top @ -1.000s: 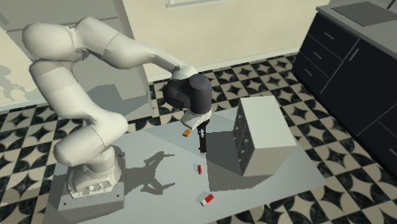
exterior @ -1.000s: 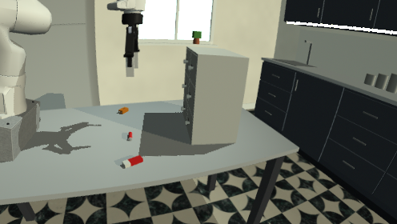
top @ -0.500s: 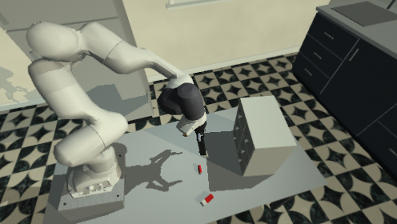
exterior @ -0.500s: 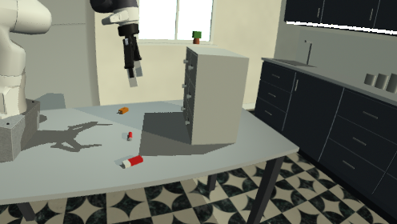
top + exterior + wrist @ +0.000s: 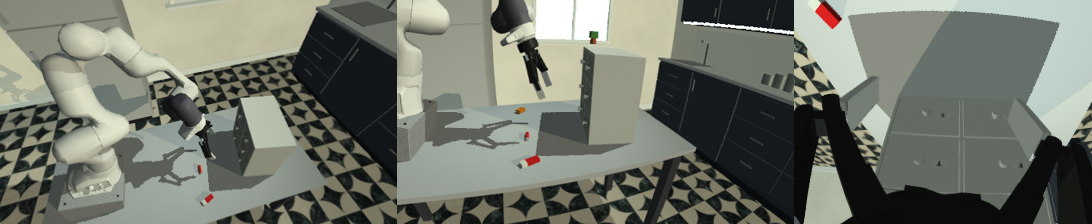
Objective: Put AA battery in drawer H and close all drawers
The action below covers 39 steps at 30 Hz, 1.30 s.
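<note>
Hand (image 5: pixel 213 144) (image 5: pixel 543 89) (image 5: pixel 945 99) in the air above the table (image 5: pixel 160 200) (image 5: pixel 477 172) (image 5: pixel 1074 55), on the drawer side of the small chest (image 5: pixel 268 124) (image 5: pixel 615 96) (image 5: pixel 961 150); fingers spread wide apart, nothing between them. It hangs tilted, fingertips slanting down and toward the chest in the exterior view, touching neither chest nor table. Chest upright on the table. Drawer fronts in two columns, small round knobs on each, a dark mark beside each knob in the wrist view; marks too small to read with confidence, so cannot say which drawer is H. Fronts seen there look level with one another, none plainly pulled out. Three small pieces lie loose on the table: a small red piece (image 5: pixel 200 169) (image 5: pixel 527 136) with a pale end, near the edge of the chest's shadow; a larger red-and-white piece (image 5: pixel 207 199) (image 5: pixel 530 162) (image 5: pixel 828 15), nearer the table's front edge in the exterior view; an orange piece (image 5: pixel 520 110), farther back. Which of them is the AA battery cannot be told for sure at this scale; all three rest on the table, outside the chest. White arm (image 5: pixel 86 86) (image 5: pixel 407 52) arches over from its mount at the opposite end of the table.

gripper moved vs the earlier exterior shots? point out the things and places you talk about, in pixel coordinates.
Yes. In the exterior view the open gripper (image 5: pixel 213 145) (image 5: pixel 544 91) (image 5: pixel 945 99) has swung toward the chest (image 5: pixel 262 124) (image 5: pixel 615 96) (image 5: pixel 961 117): its fingertips, earlier left of the window, now sit below the panes, nearer the drawer fronts.
</note>
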Each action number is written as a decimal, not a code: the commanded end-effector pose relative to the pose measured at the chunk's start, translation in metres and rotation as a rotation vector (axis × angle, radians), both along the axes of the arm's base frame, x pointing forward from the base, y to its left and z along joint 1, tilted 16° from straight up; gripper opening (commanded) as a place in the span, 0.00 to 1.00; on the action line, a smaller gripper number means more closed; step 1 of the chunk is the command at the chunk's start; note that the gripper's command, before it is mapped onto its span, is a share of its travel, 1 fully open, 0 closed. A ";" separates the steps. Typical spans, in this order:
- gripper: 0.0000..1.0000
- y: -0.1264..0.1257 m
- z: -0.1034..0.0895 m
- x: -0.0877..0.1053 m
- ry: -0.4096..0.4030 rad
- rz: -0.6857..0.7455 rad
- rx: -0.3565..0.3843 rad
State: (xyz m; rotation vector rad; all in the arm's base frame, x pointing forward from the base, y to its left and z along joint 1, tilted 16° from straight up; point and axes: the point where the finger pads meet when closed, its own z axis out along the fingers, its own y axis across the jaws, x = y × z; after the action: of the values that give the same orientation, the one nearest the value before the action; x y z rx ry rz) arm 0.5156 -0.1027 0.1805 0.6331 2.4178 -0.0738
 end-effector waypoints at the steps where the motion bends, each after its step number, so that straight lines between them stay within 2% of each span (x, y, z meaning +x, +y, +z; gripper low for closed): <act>1: 1.00 -0.022 0.003 0.022 -0.188 0.093 -0.152; 8: 1.00 -0.026 -0.004 0.035 -0.255 0.086 -0.182; 20: 1.00 -0.028 -0.006 0.038 -0.274 0.086 -0.191; 27: 1.00 -0.028 -0.015 0.040 -0.274 0.086 -0.191; 39: 1.00 -0.032 -0.064 0.054 -0.274 0.086 -0.191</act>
State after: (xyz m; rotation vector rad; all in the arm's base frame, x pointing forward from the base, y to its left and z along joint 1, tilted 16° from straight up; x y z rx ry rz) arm 0.5608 -0.1394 0.1262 0.4597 2.1423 -0.1851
